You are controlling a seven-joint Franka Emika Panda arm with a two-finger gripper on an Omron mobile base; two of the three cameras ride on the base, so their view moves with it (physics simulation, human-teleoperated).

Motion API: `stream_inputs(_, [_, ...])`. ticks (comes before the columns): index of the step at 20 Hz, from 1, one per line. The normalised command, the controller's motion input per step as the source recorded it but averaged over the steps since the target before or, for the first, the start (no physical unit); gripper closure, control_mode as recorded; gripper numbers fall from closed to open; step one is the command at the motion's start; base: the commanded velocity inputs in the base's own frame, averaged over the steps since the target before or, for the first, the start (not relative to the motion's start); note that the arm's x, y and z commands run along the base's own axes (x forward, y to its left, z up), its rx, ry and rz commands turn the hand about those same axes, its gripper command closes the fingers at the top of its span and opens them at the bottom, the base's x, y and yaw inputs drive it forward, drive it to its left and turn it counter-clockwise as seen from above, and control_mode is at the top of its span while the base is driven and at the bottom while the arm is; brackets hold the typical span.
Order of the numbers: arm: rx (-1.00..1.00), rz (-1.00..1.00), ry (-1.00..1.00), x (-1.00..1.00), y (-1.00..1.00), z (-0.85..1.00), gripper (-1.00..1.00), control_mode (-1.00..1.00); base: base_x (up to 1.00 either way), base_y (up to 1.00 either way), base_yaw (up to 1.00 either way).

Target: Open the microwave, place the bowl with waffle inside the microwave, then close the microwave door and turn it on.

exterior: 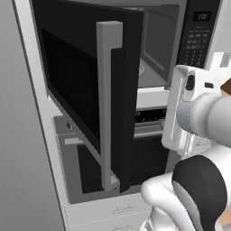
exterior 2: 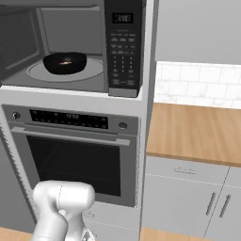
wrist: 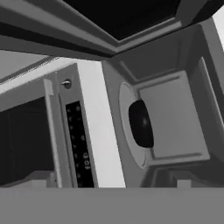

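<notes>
The microwave (exterior 2: 123,47) stands open, with its keypad strip on the right. Its door (exterior: 76,81) is swung out to the left, and the grey bar handle (exterior: 106,103) faces me. The black bowl (exterior 2: 65,63) sits on the turntable inside, with a bit of orange waffle (exterior 2: 66,61) showing in it. The hand view looks into the cavity at the bowl (wrist: 141,124) from the right of the door. My gripper (exterior: 171,115) hovers in front of the microwave, right of the door's free edge and apart from the bowl. Its fingertips are hidden, and nothing is in its grasp.
A steel-framed oven (exterior 2: 70,155) with a horizontal handle sits under the microwave, with drawers (exterior: 113,210) below it. A wooden counter (exterior 2: 197,132) over grey cabinets runs to the right. The open door blocks the space to the left.
</notes>
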Motion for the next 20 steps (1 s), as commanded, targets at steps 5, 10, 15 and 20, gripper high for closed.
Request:
stream_inputs(5, [-0.19, -0.03, 0.0, -0.31, 0.33, 0.22, -1.0, -1.0, 0.0, 0.0, 0.0])
stream_inputs(10, [-0.13, 0.0, -0.07, -0.93, 0.0, 0.15, -1.0, -1.0, 0.0, 0.0, 0.0])
stream_inputs(15, [-0.18, 0.0, -0.02, -0.69, 0.54, 0.0, -1.0, -1.0, 0.0, 0.0, 0.0])
stream_inputs(20, [-0.1, -0.1, -0.01, -0.69, 0.43, 0.0, -1.0, -1.0, 0.0, 0.0, 0.0])
